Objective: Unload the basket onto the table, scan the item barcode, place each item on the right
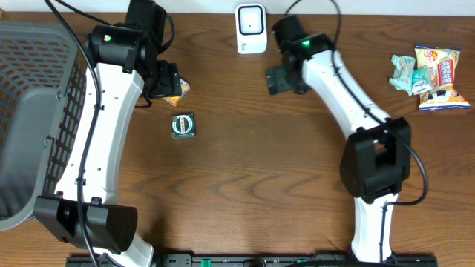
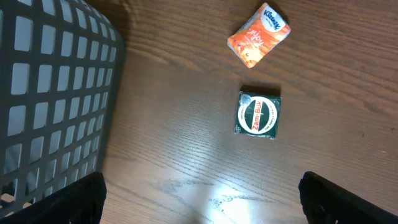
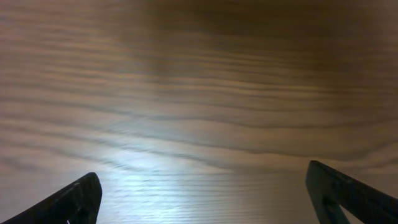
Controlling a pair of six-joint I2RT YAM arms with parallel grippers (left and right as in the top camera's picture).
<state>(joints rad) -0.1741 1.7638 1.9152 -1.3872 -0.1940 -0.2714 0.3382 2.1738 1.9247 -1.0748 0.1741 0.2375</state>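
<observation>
A white barcode scanner (image 1: 251, 28) stands at the back middle of the table. A small green Zam-Buk box (image 1: 182, 124) (image 2: 258, 114) lies flat on the wood. An orange Kleenex tissue pack (image 1: 178, 90) (image 2: 259, 35) lies just behind it. My left gripper (image 1: 165, 80) (image 2: 202, 196) hovers beside the tissue pack, open and holding nothing. Its wrist view has both items ahead of the jaws. My right gripper (image 1: 286, 80) (image 3: 211, 196) hangs in front of the scanner, open, with only bare wood under it. No barcode shows on any item.
A grey mesh basket (image 1: 37, 111) (image 2: 50, 93) fills the left side, close to the left arm. Several snack packets (image 1: 432, 74) lie in a pile at the far right edge of the table.
</observation>
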